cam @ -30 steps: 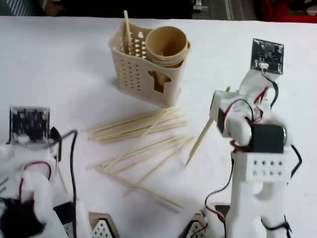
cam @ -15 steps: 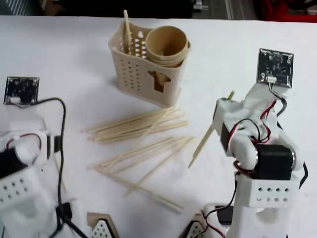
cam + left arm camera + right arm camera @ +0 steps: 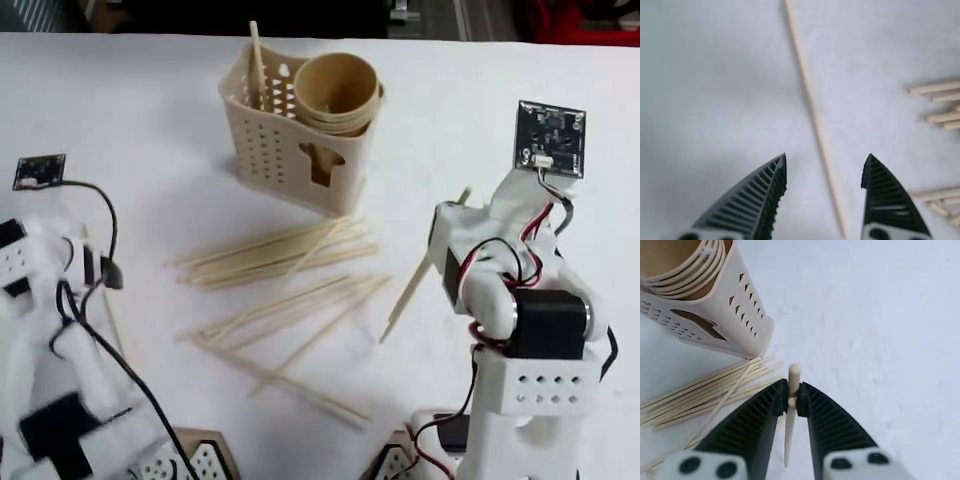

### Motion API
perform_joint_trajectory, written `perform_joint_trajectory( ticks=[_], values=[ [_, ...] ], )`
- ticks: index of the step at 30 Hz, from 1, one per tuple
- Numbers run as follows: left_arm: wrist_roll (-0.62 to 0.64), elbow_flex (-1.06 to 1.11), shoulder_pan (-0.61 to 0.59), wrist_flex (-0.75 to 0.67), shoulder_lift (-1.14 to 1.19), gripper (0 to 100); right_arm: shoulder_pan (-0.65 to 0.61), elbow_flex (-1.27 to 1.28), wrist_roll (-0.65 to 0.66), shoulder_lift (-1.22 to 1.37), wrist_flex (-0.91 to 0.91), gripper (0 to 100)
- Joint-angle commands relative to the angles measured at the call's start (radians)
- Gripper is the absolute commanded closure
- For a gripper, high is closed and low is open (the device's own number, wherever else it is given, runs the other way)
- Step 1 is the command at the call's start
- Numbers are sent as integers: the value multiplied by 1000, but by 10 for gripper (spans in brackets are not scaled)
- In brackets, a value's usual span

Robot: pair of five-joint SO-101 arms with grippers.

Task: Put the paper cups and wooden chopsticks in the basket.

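The right claw (image 3: 792, 395) pinches a chopstick (image 3: 794, 373), basket (image 3: 270, 150) at ten o'clock. The left claw (image 3: 827, 158) gapes over a lone chopstick (image 3: 805, 85) on the desk (image 3: 700, 75).

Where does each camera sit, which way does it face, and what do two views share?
High view: fixed above the white table, looking down on a cream perforated basket, stacked paper cups, wooden chopsticks; left arm and right arm show.
Left wrist view: on left wrist, facing down at a lone chopstick; open left gripper shows.
Right wrist view: on right wrist, facing the basket; right gripper shows, shut on a held chopstick.
Shared: high and right wrist views both show basket, cups.
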Motion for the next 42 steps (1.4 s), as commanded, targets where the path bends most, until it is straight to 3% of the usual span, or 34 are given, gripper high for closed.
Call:
perform_joint_trajectory(
  ticks=[1, 7, 17, 26, 34, 42],
  values=[
    [21, -43, -5, -110, 130, 755, -13, -14, 9, -18, -7, 981],
    [23, -44, 5, -259, 329, 756, -13, -58, 9, -18, -10, 981],
    [15, -167, 45, -187, 432, 925, -13, -176, 9, -18, -5, 981],
    [17, -187, 84, -158, 415, 977, -91, -279, 9, -18, -8, 981],
    [25, -276, 142, 49, 90, 977, -186, -359, 26, -8, -25, 981],
    [133, -275, 182, 132, -331, 977, -229, -361, 68, -7, -254, 981]
  ],
)
